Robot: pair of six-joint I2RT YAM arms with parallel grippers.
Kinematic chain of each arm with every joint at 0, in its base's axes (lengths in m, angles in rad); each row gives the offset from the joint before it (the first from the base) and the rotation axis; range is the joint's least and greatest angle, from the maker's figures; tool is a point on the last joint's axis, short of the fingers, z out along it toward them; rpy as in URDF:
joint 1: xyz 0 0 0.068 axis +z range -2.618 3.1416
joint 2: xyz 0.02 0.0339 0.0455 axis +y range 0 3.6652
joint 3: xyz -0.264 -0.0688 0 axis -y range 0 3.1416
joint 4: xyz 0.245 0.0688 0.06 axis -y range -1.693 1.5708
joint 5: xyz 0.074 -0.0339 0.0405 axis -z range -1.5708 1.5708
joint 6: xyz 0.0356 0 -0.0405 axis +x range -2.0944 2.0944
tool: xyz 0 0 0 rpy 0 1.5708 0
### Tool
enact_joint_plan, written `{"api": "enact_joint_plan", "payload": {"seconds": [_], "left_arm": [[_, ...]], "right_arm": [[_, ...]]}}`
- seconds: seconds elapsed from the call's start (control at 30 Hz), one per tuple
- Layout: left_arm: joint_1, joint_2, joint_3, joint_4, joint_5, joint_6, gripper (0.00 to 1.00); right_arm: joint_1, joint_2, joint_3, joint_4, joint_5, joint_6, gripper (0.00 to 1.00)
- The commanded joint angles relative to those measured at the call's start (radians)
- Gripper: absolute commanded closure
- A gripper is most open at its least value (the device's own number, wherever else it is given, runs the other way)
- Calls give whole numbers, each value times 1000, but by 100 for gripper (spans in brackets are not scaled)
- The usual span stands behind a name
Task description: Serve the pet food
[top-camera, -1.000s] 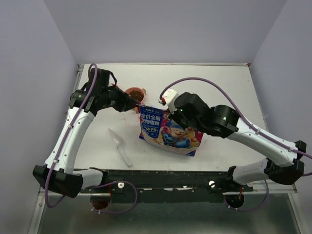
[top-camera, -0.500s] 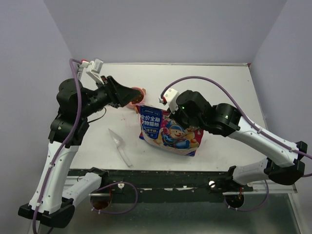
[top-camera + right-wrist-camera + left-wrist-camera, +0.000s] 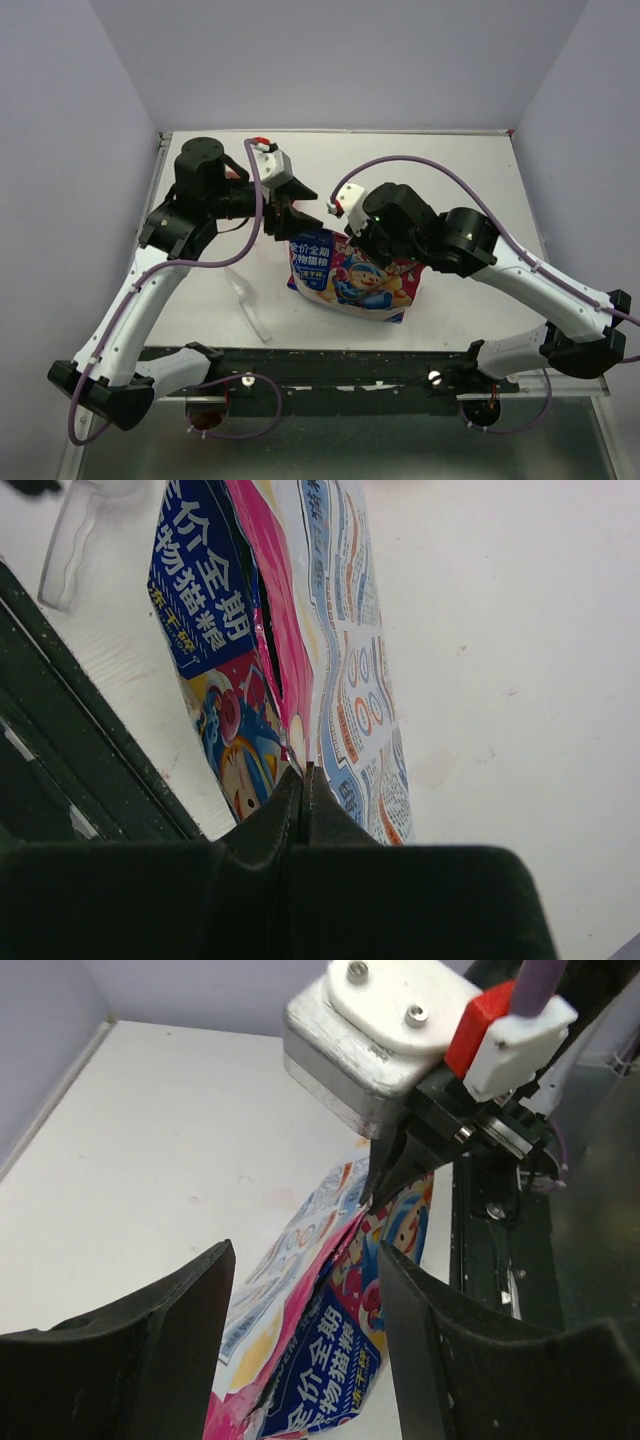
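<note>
1. We found the glossy pink-and-blue cartoon-printed bag on the white desk. It sat around the middle, toward the near edge, with its top end turned to the far side between the two arms.
2. The right arm reached in from the right, its jaws clenched on the bag's far edge. In the right wrist view its two dark fingers met flat, with the printed film pinched between them.
3. The left arm bent in from the left, its jaws released and spread wide. In the left wrist view its fingers stood on either side of the bag's mouth. We could not tell whether they touched the film.
4. That same view showed the right arm's silver-and-white wrist housing just beyond, with its dark tips nipping the bag's lip.
5. The pet food showed in none of the views. The bag's mouth was only a dark slit between pink film, and we could not tell what lay inside.
6. A clear plastic scoop lay flat on the desk to the left of the bag, apart from it and near the near edge.
7. A purple cable arched over the right arm toward the far side.
</note>
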Motion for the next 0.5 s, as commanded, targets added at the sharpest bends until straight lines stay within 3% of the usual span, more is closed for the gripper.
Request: {"api": "enact_joint_plan", "payload": {"seconds": [0.0,0.47], "left_arm": [[-43,32,3,-124,128,188,31],[-77,30,-186,67,42,154,34]], "right_arm": [[-2,-23,58,-18,-24,18,100],[-1,-15,51,-21,-31,33,100]]}}
